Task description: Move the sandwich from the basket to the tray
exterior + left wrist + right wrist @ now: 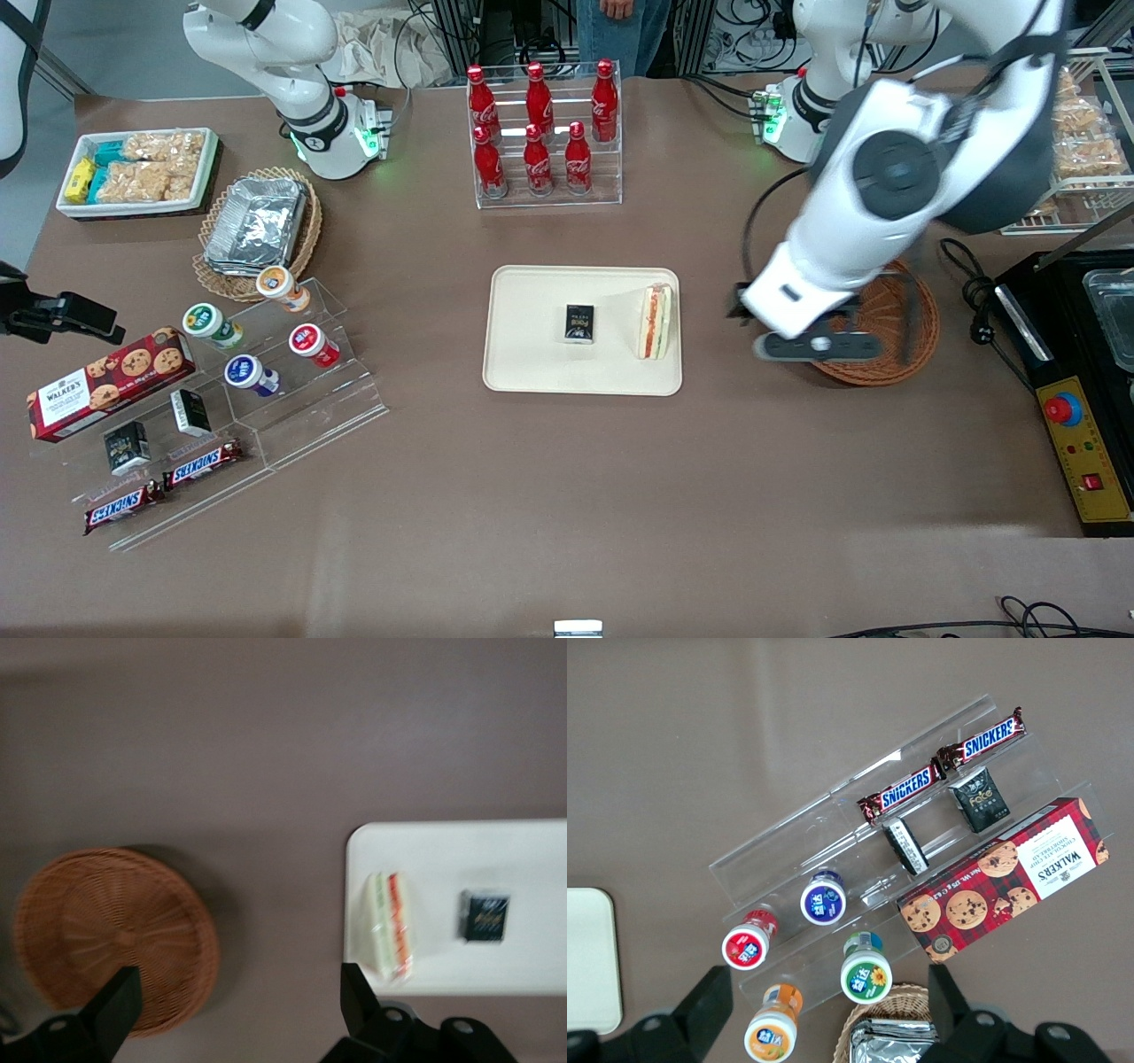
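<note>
On the flat cream rectangular tray (532, 372), I see the triangular white-bread sandwich (656, 321) lying lengthwise (released); gripper (819, 344) fingers (115, 1001) apart, above the bare table between the tray and the round reddish-brown wicker basket (895, 354).

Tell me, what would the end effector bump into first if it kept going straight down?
Probably bare table. The open end effector points down between the basket and tray, though depth is unclear.
</note>
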Controlling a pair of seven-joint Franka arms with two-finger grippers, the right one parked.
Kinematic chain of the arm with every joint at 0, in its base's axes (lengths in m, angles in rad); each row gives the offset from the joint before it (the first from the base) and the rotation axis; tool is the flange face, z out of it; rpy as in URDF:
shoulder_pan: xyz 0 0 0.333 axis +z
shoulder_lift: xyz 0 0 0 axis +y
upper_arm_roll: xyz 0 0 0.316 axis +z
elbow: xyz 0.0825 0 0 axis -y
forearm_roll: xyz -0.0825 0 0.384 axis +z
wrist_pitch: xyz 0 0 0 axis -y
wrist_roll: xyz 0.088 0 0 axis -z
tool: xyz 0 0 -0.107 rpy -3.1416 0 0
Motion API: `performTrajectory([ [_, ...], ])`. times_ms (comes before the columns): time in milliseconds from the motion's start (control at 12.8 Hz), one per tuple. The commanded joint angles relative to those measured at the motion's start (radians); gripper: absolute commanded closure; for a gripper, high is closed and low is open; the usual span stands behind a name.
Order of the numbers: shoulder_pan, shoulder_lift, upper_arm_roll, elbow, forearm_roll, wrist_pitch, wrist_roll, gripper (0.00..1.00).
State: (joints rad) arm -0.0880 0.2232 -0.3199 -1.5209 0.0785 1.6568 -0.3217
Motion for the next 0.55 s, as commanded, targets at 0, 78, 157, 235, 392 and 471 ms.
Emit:
performTrajectory([
  [0, 0.031, -0.097, 0.091, -0.024, -0.092, -0.093, 0.166, 0.00],
  [78, 0.002, -0.131, 0.145, -0.033, -0.103, -0.104, 0.194, 0.00],
  [157, -0.005, -0.157, 0.171, -0.045, -0.102, -0.104, 0.200, 0.00],
  [235, -0.006, -0.172, 0.179, -0.048, -0.101, -0.106, 0.198, 0.00],
  [392, -0.002, -0.170, 0.180, -0.035, -0.103, -0.106, 0.181, 0.00],
  [471, -0.002, -0.171, 0.180, -0.033, -0.105, -0.107, 0.182, 0.00],
])
